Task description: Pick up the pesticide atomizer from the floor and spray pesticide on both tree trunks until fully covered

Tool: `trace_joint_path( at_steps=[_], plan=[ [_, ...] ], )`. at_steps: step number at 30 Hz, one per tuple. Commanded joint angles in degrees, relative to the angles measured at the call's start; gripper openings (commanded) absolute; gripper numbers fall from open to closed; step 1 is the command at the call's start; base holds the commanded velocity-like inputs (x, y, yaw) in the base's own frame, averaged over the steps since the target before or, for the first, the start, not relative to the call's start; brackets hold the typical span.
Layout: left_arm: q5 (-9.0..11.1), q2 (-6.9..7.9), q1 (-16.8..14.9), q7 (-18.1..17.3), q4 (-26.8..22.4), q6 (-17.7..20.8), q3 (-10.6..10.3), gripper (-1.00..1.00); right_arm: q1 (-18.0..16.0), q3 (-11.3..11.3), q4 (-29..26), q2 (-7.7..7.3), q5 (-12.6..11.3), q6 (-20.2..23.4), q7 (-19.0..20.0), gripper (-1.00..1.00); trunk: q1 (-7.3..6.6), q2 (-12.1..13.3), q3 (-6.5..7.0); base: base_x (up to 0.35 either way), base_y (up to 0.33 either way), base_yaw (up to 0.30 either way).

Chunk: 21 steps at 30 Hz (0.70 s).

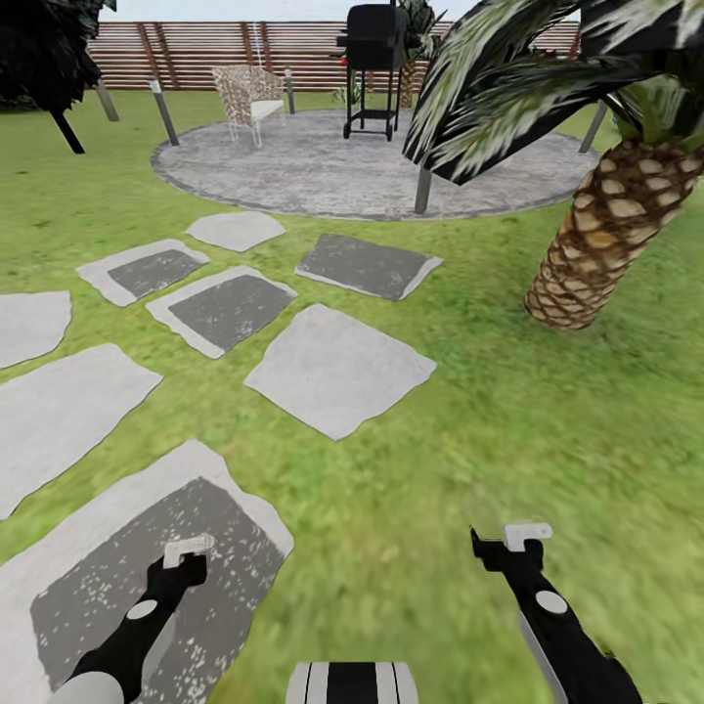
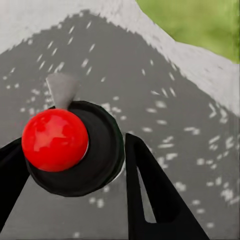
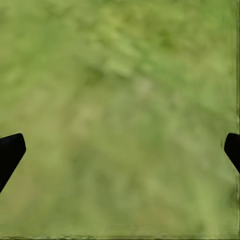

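The pesticide atomizer, a black round body with a red ball top and a grey nozzle, sits between the fingers of my left gripper, which is shut on it. In the head view the left gripper hangs low over a dark grey slab of the floor, dotted with fine white specks. Over bare grass, my right gripper stands open with nothing between its fingers. Both trees are in view.
A short palm with a scaly brown trunk leans at the right. Grey stepping slabs lead to a round paved patch with a wicker chair, a black grill and thin posts. A slat fence runs behind.
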Motion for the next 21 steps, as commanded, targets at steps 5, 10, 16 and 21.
trace_joint_path(
  at_steps=[5,10,16,21],
  plan=[
    [-1.8,-0.66,0.5,-0.1,3.2,-0.3,-0.3,-1.00,2.7,0.1,0.0,-0.01,0.1,0.1,-0.2,1.00,-0.14,0.1,1.41,0.000,0.000,-0.222],
    [-4.1,-0.72,1.8,0.0,3.8,-0.1,-1.8,-1.00,7.2,-0.2,0.1,-0.06,0.0,-2.3,-0.3,1.00,-0.27,0.1,2.85,0.000,0.000,-0.223],
    [-4.2,-0.18,6.9,0.1,3.5,-0.3,-1.7,-1.00,12.6,-5.7,4.4,0.06,-0.2,-11.1,-0.1,1.00,-0.42,0.2,4.57,0.000,0.000,-0.223],
    [-3.8,0.09,10.5,0.5,2.4,-0.6,-1.5,-1.00,13.1,-6.3,11.2,0.12,-0.1,-17.5,-0.2,1.00,-0.55,0.3,6.00,0.000,0.000,-0.223]
  ],
)
